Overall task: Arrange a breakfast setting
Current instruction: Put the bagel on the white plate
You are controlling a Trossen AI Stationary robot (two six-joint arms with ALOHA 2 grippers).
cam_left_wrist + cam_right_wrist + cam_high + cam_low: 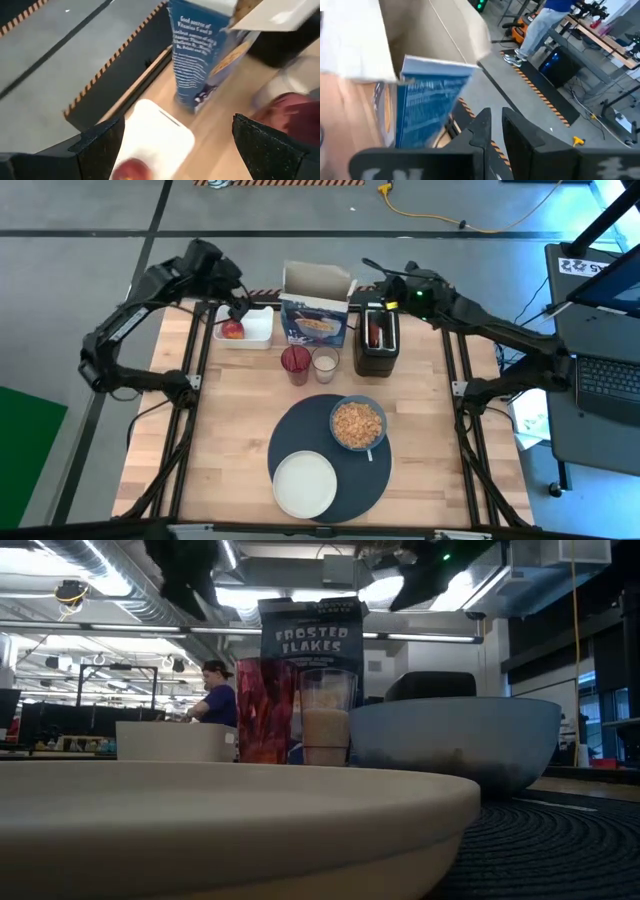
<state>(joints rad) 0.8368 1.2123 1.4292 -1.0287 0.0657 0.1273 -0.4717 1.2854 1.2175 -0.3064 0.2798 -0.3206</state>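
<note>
The red apple [232,329] lies in a small white tray [255,330] at the far left; it also shows in the left wrist view [131,170]. My left gripper [240,307] hangs open high above it, touching nothing. My right gripper [372,273] is shut and empty above the far end of the black toaster [377,345], where a toasted round [374,332] stands in a slot. The light-blue bowl [358,423] of cereal flakes and the white plate [305,485] rest on the dark round placemat [350,480].
An open cereal box [315,310] stands between the tray and the toaster. A red cup [295,364] and a glass of milk [325,363] stand just in front of it. Bare wood lies left and right of the placemat. A person stands in the room behind.
</note>
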